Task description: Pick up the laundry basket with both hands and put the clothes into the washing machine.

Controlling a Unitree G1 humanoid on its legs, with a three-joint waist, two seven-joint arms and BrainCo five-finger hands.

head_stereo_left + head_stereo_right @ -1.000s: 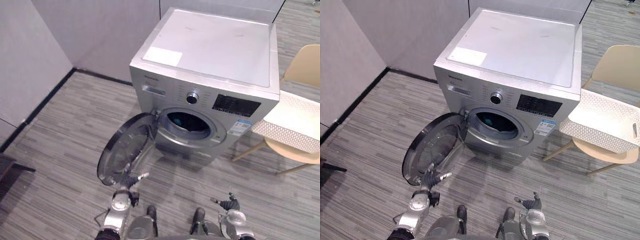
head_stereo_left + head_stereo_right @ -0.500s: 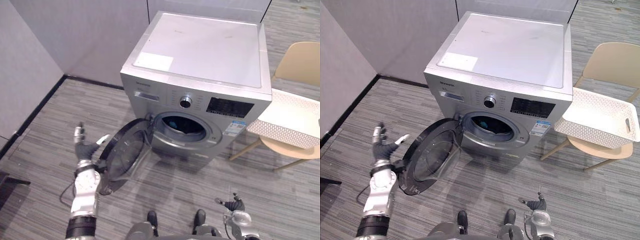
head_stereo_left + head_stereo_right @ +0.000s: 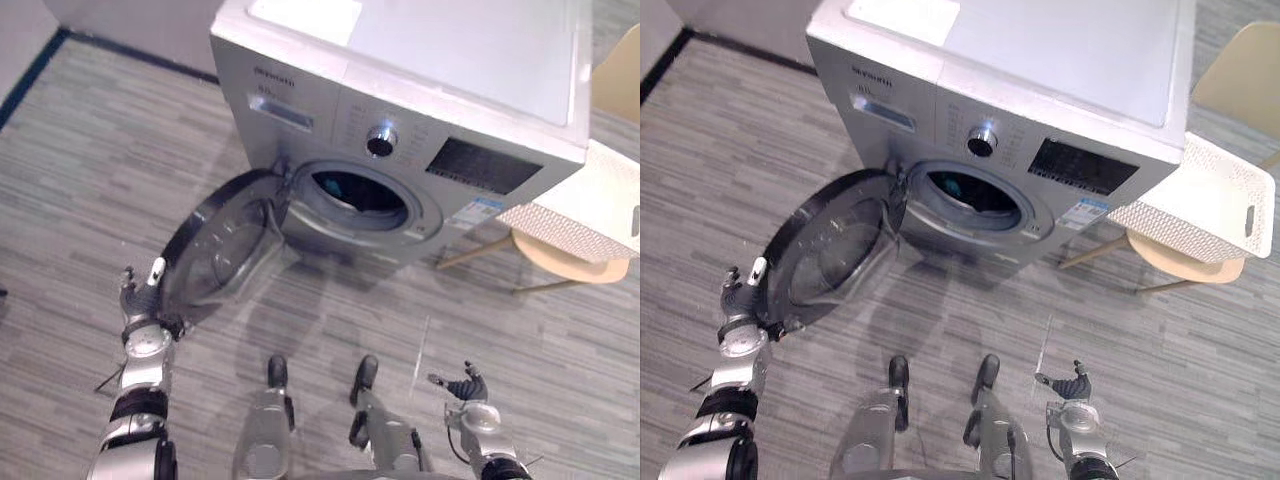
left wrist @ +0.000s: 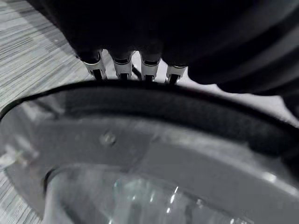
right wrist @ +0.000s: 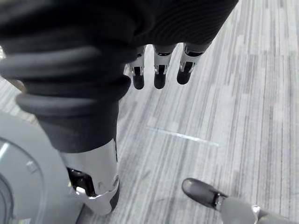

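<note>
A laundry corner in a plain room — front-loading washing machine [image 3: 400, 120], grey plank floor [image 3: 90, 180], beige chair [image 3: 1195, 260] bearing a white laundry basket [image 3: 1200, 205].

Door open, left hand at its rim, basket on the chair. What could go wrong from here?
1. The left hand lays straight fingers at the rim of the round glass door; a push could slip off it.
2. Some blue cloth shows just inside the drum opening; a closing door might trap it.
3. The white perforated laundry basket overhangs the seat of the beige chair, far from the low right hand, and could tip if bumped.
</note>
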